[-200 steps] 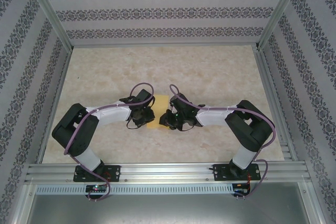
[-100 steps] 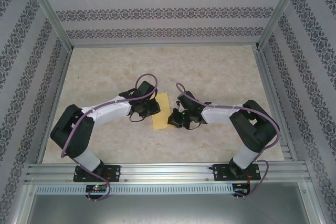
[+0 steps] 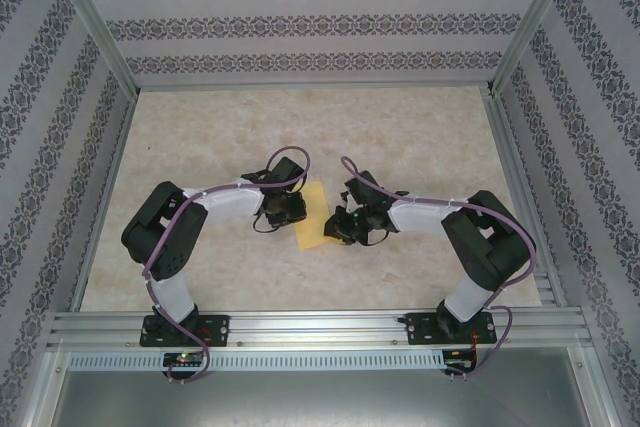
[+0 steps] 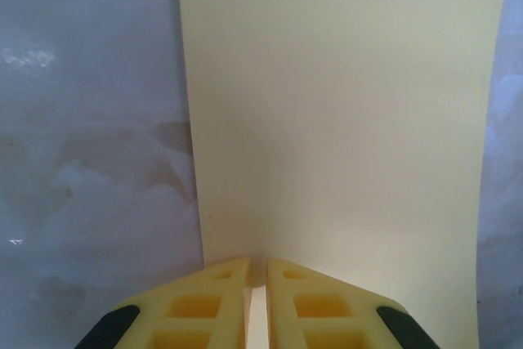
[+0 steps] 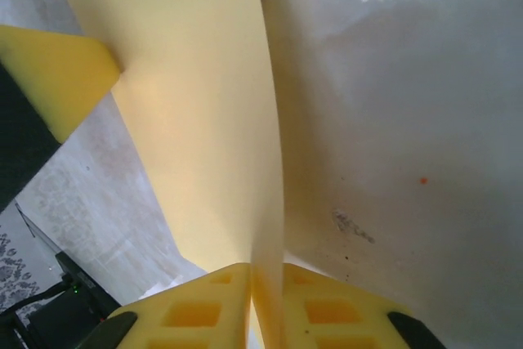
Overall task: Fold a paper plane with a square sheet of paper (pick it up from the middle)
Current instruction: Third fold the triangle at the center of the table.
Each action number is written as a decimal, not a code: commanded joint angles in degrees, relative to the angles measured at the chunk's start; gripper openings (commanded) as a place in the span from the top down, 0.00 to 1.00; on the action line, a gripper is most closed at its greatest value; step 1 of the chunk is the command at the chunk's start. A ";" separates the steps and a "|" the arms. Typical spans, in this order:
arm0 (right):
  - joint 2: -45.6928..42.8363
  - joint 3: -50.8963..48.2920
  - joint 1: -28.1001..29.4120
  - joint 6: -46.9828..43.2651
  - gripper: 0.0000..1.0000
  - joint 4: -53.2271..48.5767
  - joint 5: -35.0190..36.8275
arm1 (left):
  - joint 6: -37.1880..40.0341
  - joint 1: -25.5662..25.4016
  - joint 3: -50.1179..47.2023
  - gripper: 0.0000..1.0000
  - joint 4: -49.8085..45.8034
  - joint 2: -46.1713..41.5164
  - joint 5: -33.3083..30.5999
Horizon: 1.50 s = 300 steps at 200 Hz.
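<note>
Patterned walls (image 3: 300, 22) and an aluminium frame (image 3: 300, 327) close in the beige mottled table (image 3: 420, 127). Near its middle, a little toward the near edge, the square sheet of paper (image 3: 313, 215) is held between our two arms as a narrow yellow strip. The left hand (image 3: 289, 209) presses on it near one edge: in the left wrist view its fingertips (image 4: 204, 308) rest on top of the sheet, and the paper spreads out ahead of them. The right hand (image 3: 342, 225) is closed on the opposite edge, where its wrist view shows the sheet bowing as it runs down between the pads (image 5: 327, 308). The danger, as we judge it, lies in one shallow pinch and one pressing hand on one thin sheet. If the hands pull apart even slightly out of step, the paper could tear at the pinch or slide out of the weaker hold. If they drift together instead, the bow on the right side could collapse into a stray crease that spoils the lengthwise folds the plane needs. A twist of either wrist would skew the fold line away from centre. A faint line runs up the sheet in the left wrist view, but we cannot tell whether it is a crease or only shading, so we would not use it as a guide. Lifting the left hand before the sheet lies flat on the table would leave it held only at a single edge.
</note>
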 commanded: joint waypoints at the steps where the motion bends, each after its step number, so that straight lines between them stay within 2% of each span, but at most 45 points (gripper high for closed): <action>1: -2.43 -0.08 -0.54 1.91 0.82 3.20 -0.74 | 1.50 0.42 0.52 0.86 0.30 1.39 -0.32; 30: -3.10 -0.95 -0.58 3.63 0.85 4.43 -0.42 | 1.61 0.45 0.54 0.86 0.17 1.71 -0.10; 53: -3.40 -1.23 -0.58 4.37 0.94 4.94 -0.63 | 1.93 0.45 0.89 0.87 -0.05 1.88 0.11; 74: -3.33 -0.60 -0.53 4.50 0.97 5.07 -0.64 | 2.96 0.45 1.85 0.87 -0.44 1.41 0.27; 133: 1.02 4.48 0.70 4.79 0.96 8.69 -1.23 | 3.50 0.45 3.32 0.90 -2.16 2.38 1.15; 196: 4.81 7.34 1.02 3.05 0.95 6.43 0.38 | 4.79 2.53 4.74 0.86 -3.65 -3.00 -2.11; 300: 8.79 10.69 2.06 1.01 0.92 4.29 0.41 | 5.80 3.57 5.77 0.89 -2.24 4.54 0.37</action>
